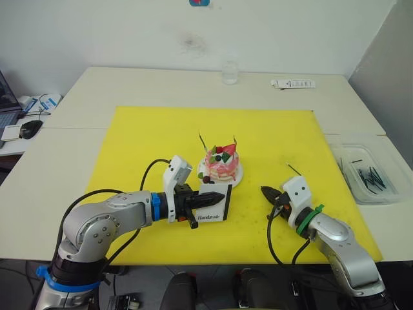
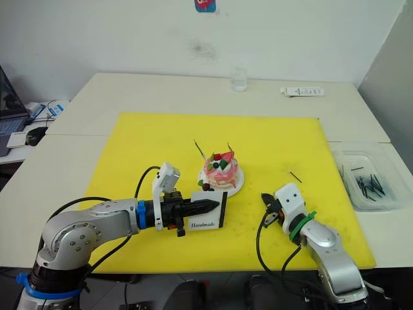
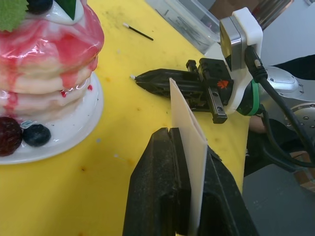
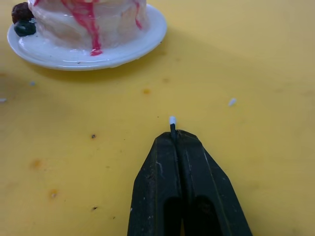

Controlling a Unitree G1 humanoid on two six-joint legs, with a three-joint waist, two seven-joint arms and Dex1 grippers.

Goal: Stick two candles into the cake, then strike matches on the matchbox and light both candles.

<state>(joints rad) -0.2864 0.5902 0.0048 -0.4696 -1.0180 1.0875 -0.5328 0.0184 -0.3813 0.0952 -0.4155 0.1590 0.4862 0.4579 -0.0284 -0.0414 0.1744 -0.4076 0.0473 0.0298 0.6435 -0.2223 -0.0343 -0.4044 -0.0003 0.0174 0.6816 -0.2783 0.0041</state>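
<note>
The pink cake (image 1: 221,165) sits on its white plate (image 1: 237,177) in the middle of the yellow mat. A green candle (image 1: 202,141) and a pinkish-tan candle (image 1: 235,141) stand stuck in its top. Just in front of the plate, my left gripper (image 1: 218,197) is shut on the white matchbox (image 1: 213,206), holding it upright on edge (image 3: 188,123). To the right, my right gripper (image 1: 265,191) is shut on a dark match (image 4: 172,123) whose pale tip pokes out past the fingertips, low over the mat. Its tip points toward the matchbox, a short gap apart. Another match (image 1: 294,169) lies loose on the mat.
A clear tray (image 1: 381,194) with several dark sticks stands off the mat at the right. At the table's far edge are a glass (image 1: 230,71) and a white tube (image 1: 293,83). A mouse (image 1: 30,128) lies at the far left.
</note>
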